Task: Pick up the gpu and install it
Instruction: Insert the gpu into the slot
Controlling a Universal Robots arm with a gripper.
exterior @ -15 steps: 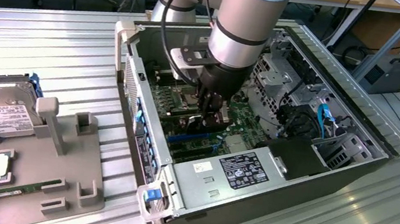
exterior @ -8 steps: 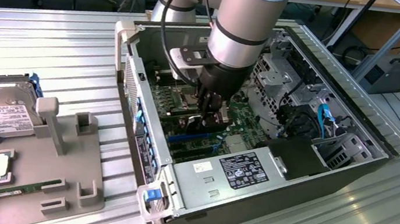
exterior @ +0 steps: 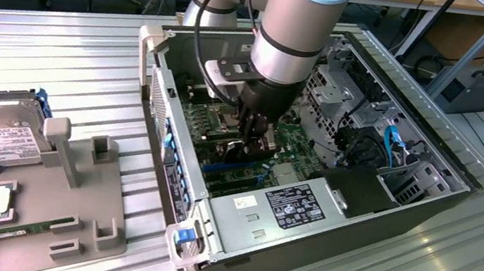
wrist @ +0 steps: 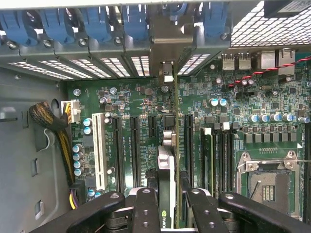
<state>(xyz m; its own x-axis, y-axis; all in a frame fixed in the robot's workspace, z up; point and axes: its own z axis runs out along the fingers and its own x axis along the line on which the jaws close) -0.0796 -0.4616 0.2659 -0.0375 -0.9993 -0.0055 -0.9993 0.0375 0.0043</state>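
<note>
Pincer (wrist: 169,209) pinches gpu (wrist: 165,165) edge-on inside the case (exterior: 329,258), just above the motherboard (wrist: 146,99) slots. Best approach, judging by this: card upright, bracket toward rear opening, straight even push.

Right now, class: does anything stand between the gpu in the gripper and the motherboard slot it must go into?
Nothing visible does. The gripper holds the gpu edge-on, down at the motherboard, among its black expansion slots; those beside it are bare. Whether the card is already seated cannot be told.
</note>
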